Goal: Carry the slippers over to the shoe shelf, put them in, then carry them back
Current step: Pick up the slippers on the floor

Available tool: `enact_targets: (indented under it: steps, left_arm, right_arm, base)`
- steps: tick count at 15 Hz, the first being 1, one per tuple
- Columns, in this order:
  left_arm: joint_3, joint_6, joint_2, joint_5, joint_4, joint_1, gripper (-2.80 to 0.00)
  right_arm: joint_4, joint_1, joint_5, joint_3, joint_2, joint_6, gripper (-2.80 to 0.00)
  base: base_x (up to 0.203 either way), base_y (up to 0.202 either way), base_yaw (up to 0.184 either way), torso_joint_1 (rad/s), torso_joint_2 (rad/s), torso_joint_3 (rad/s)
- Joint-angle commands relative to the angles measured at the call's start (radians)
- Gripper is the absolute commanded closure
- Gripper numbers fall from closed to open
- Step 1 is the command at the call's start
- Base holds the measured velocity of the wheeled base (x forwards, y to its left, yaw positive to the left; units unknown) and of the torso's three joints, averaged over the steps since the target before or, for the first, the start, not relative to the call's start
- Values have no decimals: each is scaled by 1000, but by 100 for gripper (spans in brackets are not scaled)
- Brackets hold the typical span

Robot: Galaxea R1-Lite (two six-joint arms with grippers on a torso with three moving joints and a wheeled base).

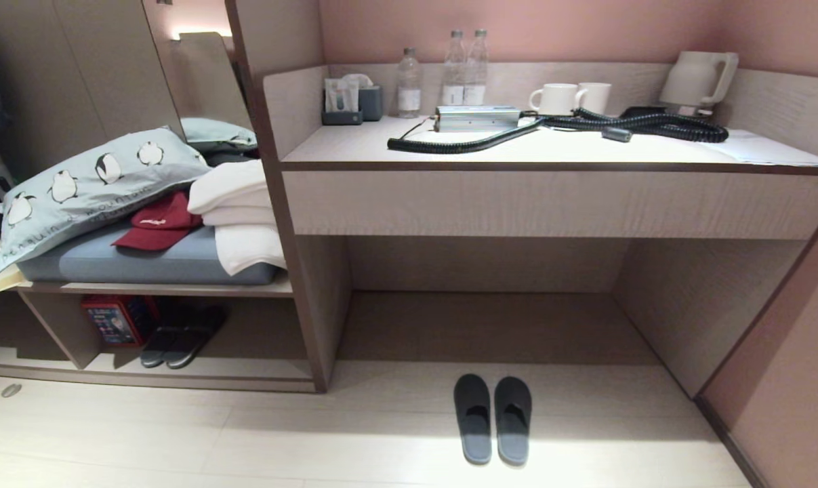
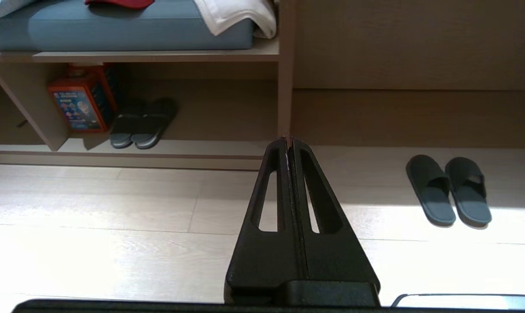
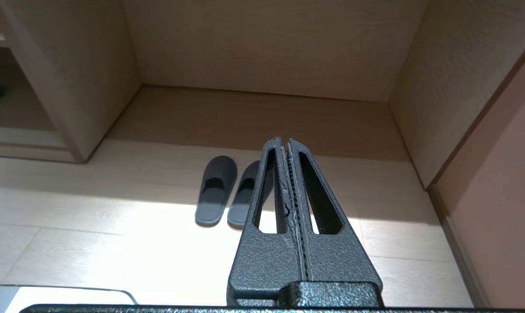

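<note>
- Your left gripper (image 2: 288, 141) hangs above the floor with its 2 fingers (image 2: 271, 191) pressed flat together, nothing between them.
- Your right gripper (image 3: 284, 141) is the same: both fingers (image 3: 321, 200) pressed together and empty, raised over the floor. Neither arm appears in the head view.
- From the right wrist view, the slippers (image 3: 227, 191) lie on the floor (image 3: 114, 243) just beyond the closed fingertips, partly hidden behind the left finger; no contact with them.
- You see the slippers (image 1: 493, 419) in the head view as a dark grey pair set side by side, touching or nearly so, toes pointing into the tall open recess (image 1: 490, 318) under the desk (image 1: 558, 196). They sit just in front of that recess, on the pale floor boards, half in a bright patch of light.
- The shoe shelf (image 1: 178, 369) is the low cubby to your left, under the grey cushion (image 1: 151, 261), well apart from the slippers. It has a raised base board and a vertical divider.
- Inside it stands another dark pair of slippers (image 1: 178, 335) beside a red box (image 1: 114, 318).
- On the cushion lie a penguin-print pillow (image 1: 83, 186), a red cap (image 1: 158, 224) and folded white towels (image 1: 239, 217).
- The desk top carries 3 water bottles (image 1: 453, 68), 2 white mugs (image 1: 571, 98), a kettle (image 1: 697, 78) and a coiled black cable (image 1: 585, 125).
</note>
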Motion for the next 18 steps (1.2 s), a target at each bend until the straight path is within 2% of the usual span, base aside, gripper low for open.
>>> enact_targets:
  steps: [1, 5, 18]
  left_arm:
    - [2, 1, 0, 1, 0, -1, 0]
    - [2, 0, 0, 1, 0, -1, 0]
    - [2, -4, 0, 1, 0, -1, 0]
  right_arm:
    - [0, 0, 1, 2, 1, 0, 0]
    - [0, 0, 1, 2, 1, 0, 0]
    - [0, 0, 4, 2, -2, -2, 0]
  base:
    - [0, -118, 1, 2, 4, -2]
    - [0, 0, 0, 2, 1, -33]
    - [0, 0, 0, 3, 2, -193]
